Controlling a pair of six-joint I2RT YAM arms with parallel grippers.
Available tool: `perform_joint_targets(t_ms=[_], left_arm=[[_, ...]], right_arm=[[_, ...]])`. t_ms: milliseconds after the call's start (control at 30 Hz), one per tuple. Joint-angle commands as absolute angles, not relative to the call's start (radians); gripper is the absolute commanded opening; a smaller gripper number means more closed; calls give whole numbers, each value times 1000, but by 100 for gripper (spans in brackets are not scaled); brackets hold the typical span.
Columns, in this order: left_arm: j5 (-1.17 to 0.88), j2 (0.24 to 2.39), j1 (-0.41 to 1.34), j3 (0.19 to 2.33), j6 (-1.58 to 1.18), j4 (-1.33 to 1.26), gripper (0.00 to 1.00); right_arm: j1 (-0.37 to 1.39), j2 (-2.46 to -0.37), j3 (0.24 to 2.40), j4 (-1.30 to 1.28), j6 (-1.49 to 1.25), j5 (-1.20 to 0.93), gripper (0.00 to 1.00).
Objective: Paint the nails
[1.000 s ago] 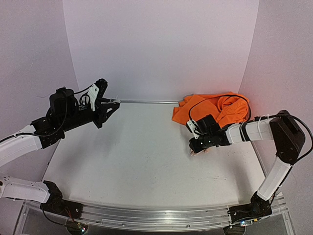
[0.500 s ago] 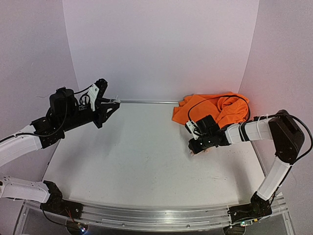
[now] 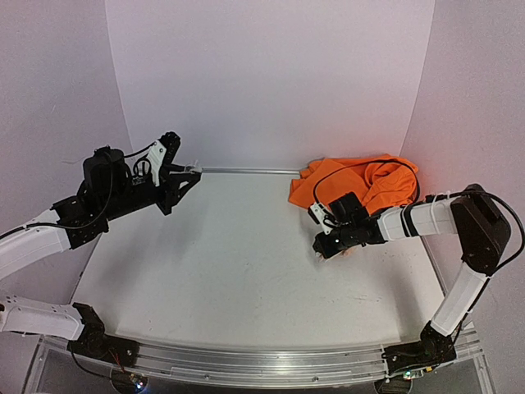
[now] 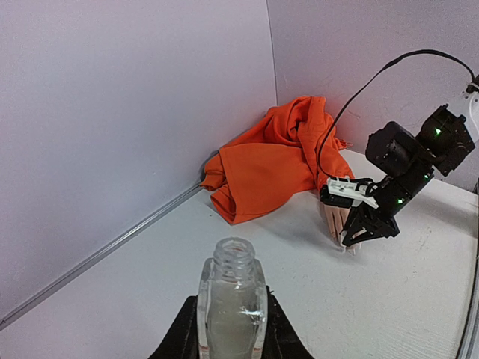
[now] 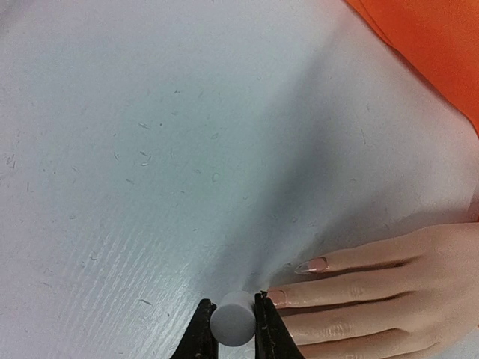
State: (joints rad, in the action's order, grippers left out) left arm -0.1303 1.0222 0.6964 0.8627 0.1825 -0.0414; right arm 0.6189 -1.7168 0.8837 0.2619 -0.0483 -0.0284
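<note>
While the mannequin hand (image 5: 389, 277) is laid on the white table (image 3: 230, 254) at its far right, with its fingers stretched toward the left, the right gripper (image 5: 233, 317) is lowered close to its fingertips. A small white round cap (image 5: 232, 321), seen end-on in the right wrist view, is pinched between the two black fingers (image 5: 203, 329) of this gripper. Two of the nails (image 5: 314, 265) are shown in that view: the upper one is pinkish with a paler tip, and the lower one (image 5: 276, 297) is found just beside the gripper's finger on that side. Whether the nail is touched cannot be told. The wrist of the hand is covered by a crumpled orange fabric sleeve (image 3: 361, 185), which is heaped against the back wall near the right corner, and a black cable (image 4: 352, 97) of the right arm arcs in front of it.

In the top view the right gripper (image 3: 321, 245) is placed low over the table at the near edge of the sleeve, and only a sliver of the mannequin hand (image 3: 335, 256) is seen under it.

The left gripper (image 3: 184, 176) is raised above the far left of the table, well apart from the hand. A small clear bottle (image 4: 231, 299) is clamped upright between its fingers (image 4: 179, 336), with the threaded neck left uncovered.
</note>
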Motion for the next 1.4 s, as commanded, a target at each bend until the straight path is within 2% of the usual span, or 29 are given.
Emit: perform_joint_targets(t_ms=[0,100,433,1367], left_arm=[[-143,1009,690,872,174,-71,0],[-144,1009,690,873,173,-72,0],[-144,1010,690,872,173,-72,0],[-151,1019,689,875,167,-73,0]], right_arm=[[624,-1648,893,266,-51,-12,0],[625,-1613,877,272,-62,73,0],[624,-1674,905,247,-57,99,0],[624,-1709,913,247,-53,64,0]])
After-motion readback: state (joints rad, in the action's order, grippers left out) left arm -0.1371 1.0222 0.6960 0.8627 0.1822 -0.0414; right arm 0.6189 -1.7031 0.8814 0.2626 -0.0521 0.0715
